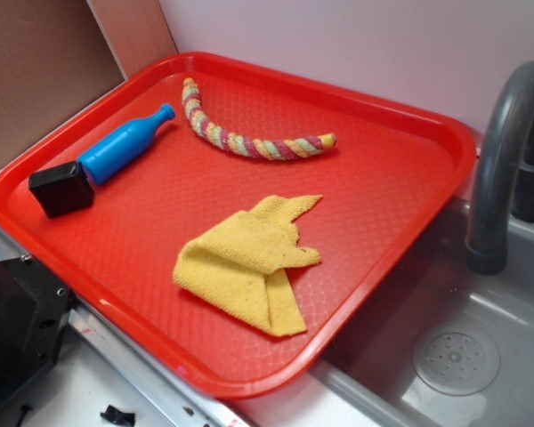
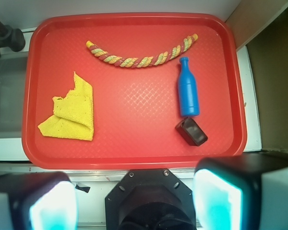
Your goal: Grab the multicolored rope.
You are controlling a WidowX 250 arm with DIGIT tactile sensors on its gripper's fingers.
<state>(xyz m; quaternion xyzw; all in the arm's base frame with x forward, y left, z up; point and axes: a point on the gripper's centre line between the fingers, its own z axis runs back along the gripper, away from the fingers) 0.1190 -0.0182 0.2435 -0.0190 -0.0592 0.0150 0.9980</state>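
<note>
Rope (image 2: 140, 55): twisted fabric, curved, pink-yellow-green stripes, on dimpled red tray (image 2: 134, 139). Tool (image 2: 134, 203) fingers spread wide, empty.

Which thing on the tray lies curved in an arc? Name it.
The multicolored rope, a twisted pink, yellow and green cord bent in a shallow arc along the red tray's far side. The blue bottle lies straight, the yellow cloth is crumpled.

Toy kitchen: sink (image 1: 481, 356), faucet (image 1: 503, 160).

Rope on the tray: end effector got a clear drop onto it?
Probably yes. The multicolored rope lies flat and uncovered on the red tray, apart from the blue bottle and yellow cloth; the end effector is open.
</note>
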